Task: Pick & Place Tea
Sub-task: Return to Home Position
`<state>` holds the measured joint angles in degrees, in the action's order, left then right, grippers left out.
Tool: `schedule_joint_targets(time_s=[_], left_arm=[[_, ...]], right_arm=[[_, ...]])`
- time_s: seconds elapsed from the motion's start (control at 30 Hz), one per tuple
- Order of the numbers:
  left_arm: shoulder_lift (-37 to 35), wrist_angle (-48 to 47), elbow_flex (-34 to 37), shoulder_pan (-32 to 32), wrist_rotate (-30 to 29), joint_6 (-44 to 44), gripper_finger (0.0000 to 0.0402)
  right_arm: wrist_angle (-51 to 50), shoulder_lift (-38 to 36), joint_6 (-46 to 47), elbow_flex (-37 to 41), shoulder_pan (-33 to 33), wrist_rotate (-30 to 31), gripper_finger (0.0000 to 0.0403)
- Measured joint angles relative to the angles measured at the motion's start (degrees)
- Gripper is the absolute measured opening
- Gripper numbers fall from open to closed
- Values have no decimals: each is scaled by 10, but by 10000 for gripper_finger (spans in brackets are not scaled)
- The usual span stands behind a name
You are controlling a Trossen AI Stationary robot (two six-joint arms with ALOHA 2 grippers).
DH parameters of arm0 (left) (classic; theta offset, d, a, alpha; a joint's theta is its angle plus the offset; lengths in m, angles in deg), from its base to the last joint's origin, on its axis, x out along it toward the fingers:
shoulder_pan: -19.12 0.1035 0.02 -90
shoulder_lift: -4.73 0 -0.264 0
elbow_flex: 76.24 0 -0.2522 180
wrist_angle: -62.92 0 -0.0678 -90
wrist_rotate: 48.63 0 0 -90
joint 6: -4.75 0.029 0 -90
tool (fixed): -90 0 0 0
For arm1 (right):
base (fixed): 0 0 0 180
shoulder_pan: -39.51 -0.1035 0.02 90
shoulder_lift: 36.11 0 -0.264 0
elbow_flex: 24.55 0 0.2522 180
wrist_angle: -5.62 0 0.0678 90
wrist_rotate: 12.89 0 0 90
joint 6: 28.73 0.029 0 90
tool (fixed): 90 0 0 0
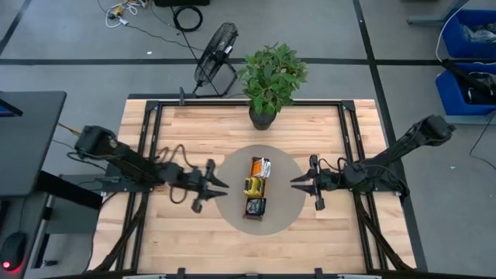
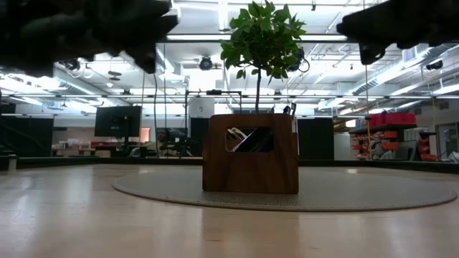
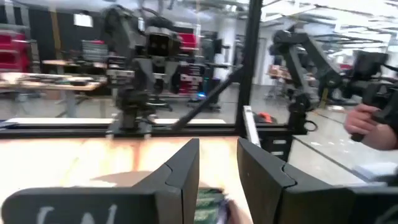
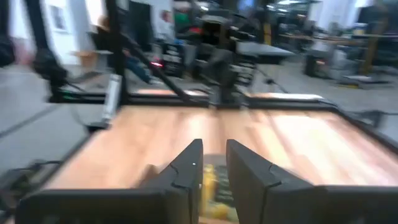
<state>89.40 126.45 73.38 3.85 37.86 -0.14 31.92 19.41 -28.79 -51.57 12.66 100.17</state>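
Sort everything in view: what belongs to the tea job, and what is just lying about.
Job:
- tea sachets, in the wooden organizer
- wooden organizer, on the round grey mat
- left tool and right tool, either side of the mat, both empty

Lying about:
- potted plant, behind the mat
- fan
- blue bins

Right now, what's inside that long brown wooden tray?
Flat tea sachets in three compartments: orange ones toward the green potted plant, yellow ones midway, dark ones last. Anything beneath them is covered.
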Motion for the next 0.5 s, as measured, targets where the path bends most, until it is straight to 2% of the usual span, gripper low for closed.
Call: schedule_joint_targets(time_s=[0.07,0.2,0.4,0.5], left_arm=[[-39,2,36,1,-13,0,112],[-113,0,91,0,-19,1,112],[-189,-3,147,1,-30,11,112],[-213,-9,162,1,-42,16,112]], right_arm=[[-1,-7,-10,0,0,23,80],[-2,-29,-29,0,0,24,80],[-38,-55,-8,1,12,-66,80],[-9,-60,-4,21,37,-85,80]])
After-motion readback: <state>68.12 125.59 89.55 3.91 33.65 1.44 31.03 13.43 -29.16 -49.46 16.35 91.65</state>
